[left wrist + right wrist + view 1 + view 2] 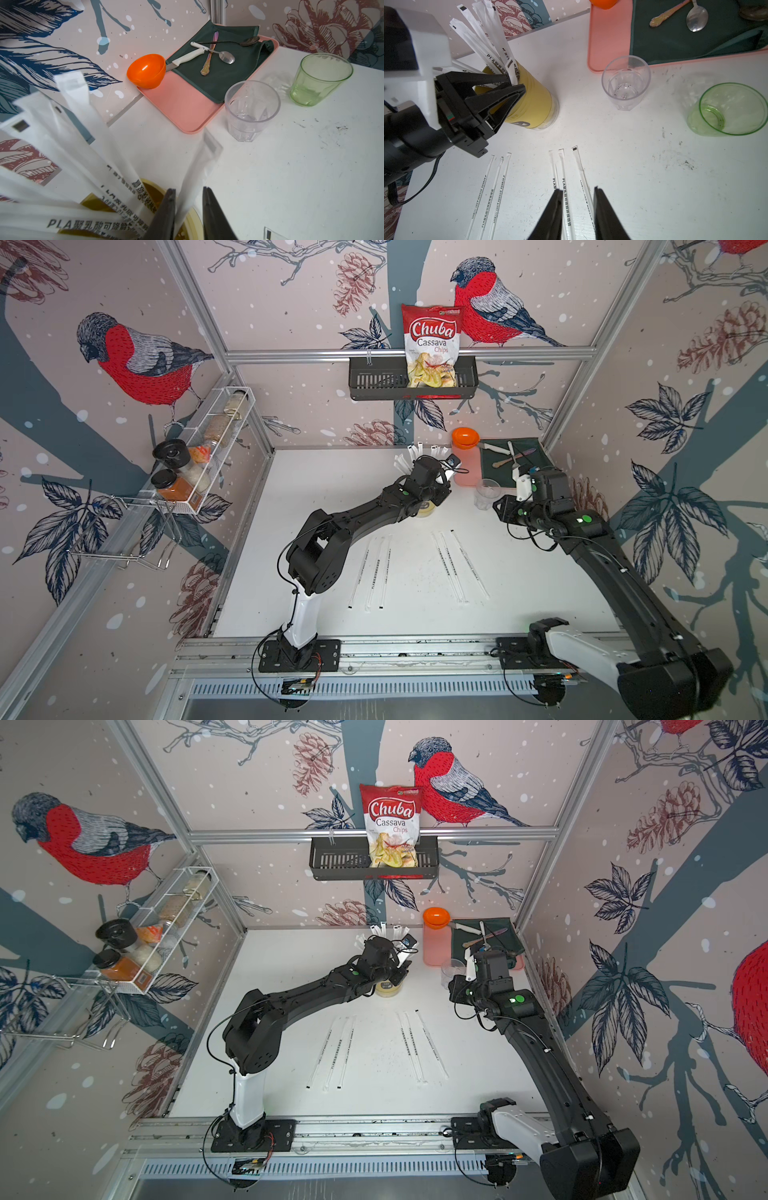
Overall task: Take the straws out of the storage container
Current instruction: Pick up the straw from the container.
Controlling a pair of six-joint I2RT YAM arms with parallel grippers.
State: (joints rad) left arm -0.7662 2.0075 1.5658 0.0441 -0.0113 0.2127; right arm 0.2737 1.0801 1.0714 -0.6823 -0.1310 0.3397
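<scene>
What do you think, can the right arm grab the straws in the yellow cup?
Probably not just now. The left gripper sits at the mouth of the cup, its jaws around one of the straws, blocking the way. The right gripper hangs open over the table.

Both arms are matte black with rounded, boxy joint housings. The left arm (pixel 357 514) and the right arm (pixel 615 564) look alike. Each has a black base plate (pixel 299 655) dotted with screws and, above it, a glossy white link (pixel 301 614). Small round green stickers (pixel 586 518) mark the joints. Thin black cables (pixel 282 556) loop along the links, and red wires (pixel 318 670) show by the left base. The left gripper (pixel 517 84) has black, triangular, tapering fingers, a white bracket (pixel 425 41) behind it and a small red-and-green mark — the right gripper (pixel 578 193) has the same dark wedge fingers.
</scene>
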